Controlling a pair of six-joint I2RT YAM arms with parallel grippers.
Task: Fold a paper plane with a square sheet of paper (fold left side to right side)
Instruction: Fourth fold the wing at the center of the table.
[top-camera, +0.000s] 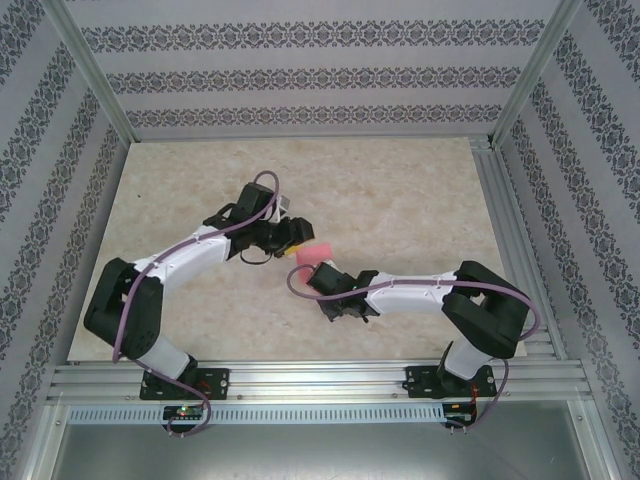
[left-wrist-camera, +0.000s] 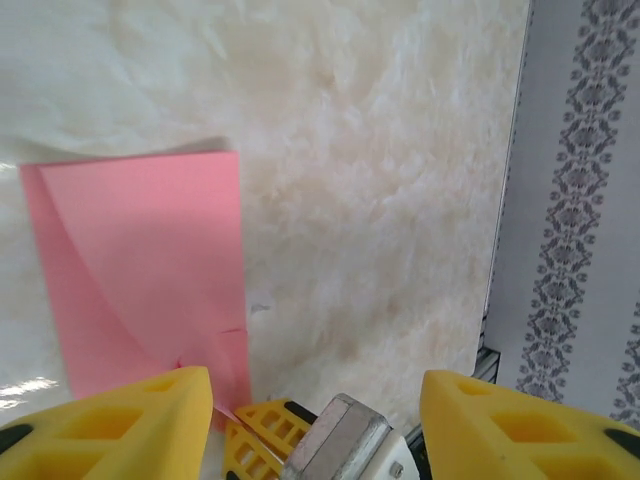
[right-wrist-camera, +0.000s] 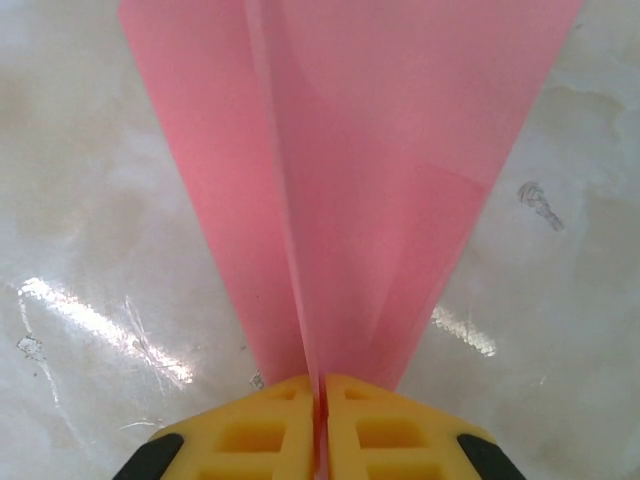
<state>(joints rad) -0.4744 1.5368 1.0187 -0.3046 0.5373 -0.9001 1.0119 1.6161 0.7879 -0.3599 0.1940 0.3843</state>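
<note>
my right fingers (right-wrist-camera: 250, 430) are pressed together on the near edge of the thin pinkish-red sheet of paper (right-wrist-camera: 390, 170), just at a crease that runs away from me through its middle. my left fingers (left-wrist-camera: 110, 420) are spread wide and hold nothing. they hover just beside the paper (left-wrist-camera: 140, 270), over the pale marble-look tabletop (left-wrist-camera: 380, 200). from above, the paper (top-camera: 312, 254) is between my two arms, near the middle of the tabletop. i judge the task partly done: the sheet is already doubled, with overlapping layers and one clear crease. it is not yet a narrow pointed plane, so i think the wing folds are left. whether it lies flat or a little lifted, i cannot tell.
</note>
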